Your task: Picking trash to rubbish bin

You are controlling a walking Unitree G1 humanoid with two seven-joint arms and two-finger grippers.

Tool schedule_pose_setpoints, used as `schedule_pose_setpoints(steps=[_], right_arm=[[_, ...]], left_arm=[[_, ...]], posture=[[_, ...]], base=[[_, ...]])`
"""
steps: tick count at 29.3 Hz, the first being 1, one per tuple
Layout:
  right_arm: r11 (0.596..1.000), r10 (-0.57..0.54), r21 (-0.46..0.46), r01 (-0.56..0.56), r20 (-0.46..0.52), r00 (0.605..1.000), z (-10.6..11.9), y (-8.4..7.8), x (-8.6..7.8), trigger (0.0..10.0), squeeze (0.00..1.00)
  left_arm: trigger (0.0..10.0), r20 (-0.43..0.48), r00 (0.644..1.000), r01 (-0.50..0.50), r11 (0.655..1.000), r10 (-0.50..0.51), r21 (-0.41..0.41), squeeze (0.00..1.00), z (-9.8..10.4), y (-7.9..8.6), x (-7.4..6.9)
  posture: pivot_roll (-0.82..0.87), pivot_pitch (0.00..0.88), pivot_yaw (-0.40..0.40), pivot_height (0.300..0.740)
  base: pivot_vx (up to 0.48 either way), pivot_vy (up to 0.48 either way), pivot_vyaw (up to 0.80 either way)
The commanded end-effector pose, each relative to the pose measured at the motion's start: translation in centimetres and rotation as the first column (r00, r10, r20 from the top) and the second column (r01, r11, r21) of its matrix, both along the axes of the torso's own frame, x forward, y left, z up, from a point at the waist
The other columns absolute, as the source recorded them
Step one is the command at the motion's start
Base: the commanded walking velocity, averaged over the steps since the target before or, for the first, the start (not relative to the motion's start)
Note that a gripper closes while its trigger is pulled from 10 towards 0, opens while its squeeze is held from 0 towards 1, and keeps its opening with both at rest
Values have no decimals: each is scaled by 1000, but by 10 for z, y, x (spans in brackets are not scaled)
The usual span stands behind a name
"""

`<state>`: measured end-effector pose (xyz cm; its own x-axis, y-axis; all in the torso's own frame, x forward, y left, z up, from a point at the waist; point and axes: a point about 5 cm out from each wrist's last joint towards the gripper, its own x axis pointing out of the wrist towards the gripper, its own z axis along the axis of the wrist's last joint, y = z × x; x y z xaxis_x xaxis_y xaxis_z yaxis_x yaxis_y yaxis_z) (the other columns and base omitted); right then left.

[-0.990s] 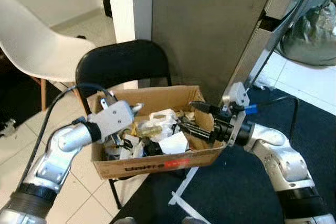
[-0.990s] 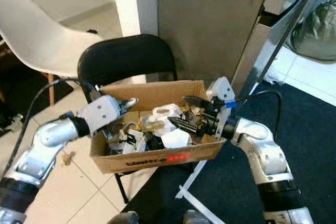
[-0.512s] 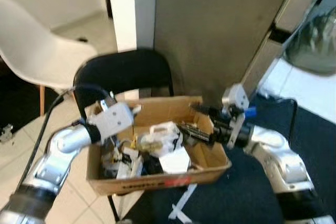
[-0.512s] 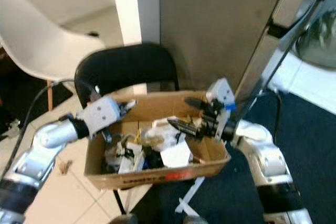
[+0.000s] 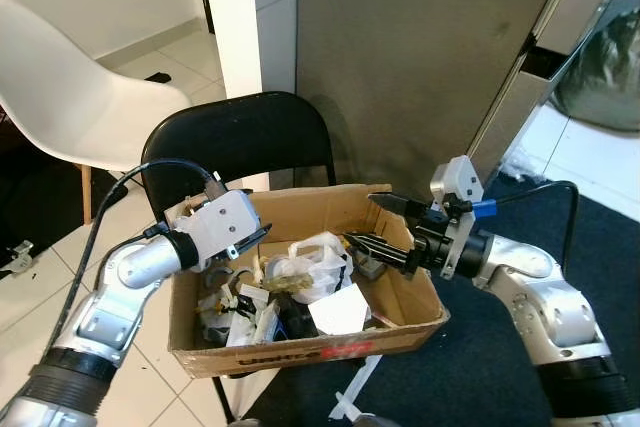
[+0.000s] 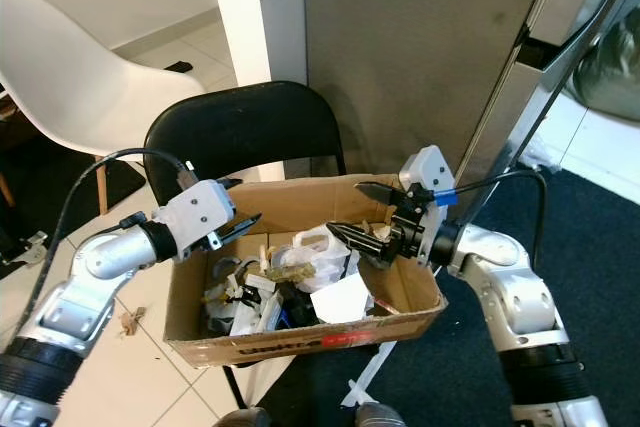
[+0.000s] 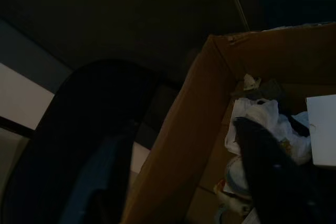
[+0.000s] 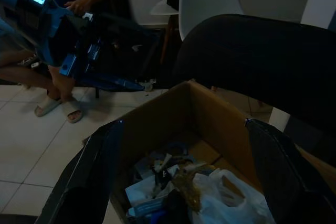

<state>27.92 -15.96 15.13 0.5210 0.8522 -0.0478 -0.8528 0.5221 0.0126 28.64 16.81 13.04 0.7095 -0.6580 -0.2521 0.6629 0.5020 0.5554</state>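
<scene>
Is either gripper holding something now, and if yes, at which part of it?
Nothing is held. The right gripper is open above the cardboard box of trash; the left gripper is open at the box's left wall, empty too.

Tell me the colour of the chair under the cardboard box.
Black chair; left eye view shows it best.

Both arms are silver with rounded joints and black ribbed cuffs near the shoulders. Each wrist carries a white boxy housing. The left tool (image 5: 252,239) and right tool (image 5: 378,222) have long black fingers. A black cable (image 5: 110,207) loops over the left arm; a blue plug (image 5: 481,208) sits at the right wrist.
</scene>
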Motion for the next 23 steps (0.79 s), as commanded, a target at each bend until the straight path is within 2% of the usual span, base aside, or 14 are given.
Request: schedule_pose_setpoints(steps=[1,9,10,16,23], right_arm=[[1000,-8,-9,8,0,1000,-2,-3,-1,10000,0],[1000,-7,-12,7,-1,1000,-2,-4,-1,10000,0],[1000,-7,-12,7,-1,1000,-2,-4,-1,10000,0],[1000,-9,-14,9,-1,1000,-2,-4,-1,10000,0],[1000,-7,-12,7,-1,1000,-2,-3,-1,10000,0]], left_arm=[[10000,-28,999,-15,1000,15,-1,1000,-5,3,-1],[10000,-31,999,-18,1000,18,12,1000,-6,3,0],[10000,-31,999,-27,1000,27,4,0,-7,2,0],[10000,-32,999,-32,999,32,-12,0,-6,1,1],[10000,-37,999,-36,999,36,-14,0,-6,0,1]], posture=[[6,0,-8,740],[5,0,-8,740],[5,0,-8,740],[5,0,-8,740],[5,0,-8,740]], base=[[0,0,0],[0,0,0],[0,0,0],[0,0,0],[-356,0,0]])
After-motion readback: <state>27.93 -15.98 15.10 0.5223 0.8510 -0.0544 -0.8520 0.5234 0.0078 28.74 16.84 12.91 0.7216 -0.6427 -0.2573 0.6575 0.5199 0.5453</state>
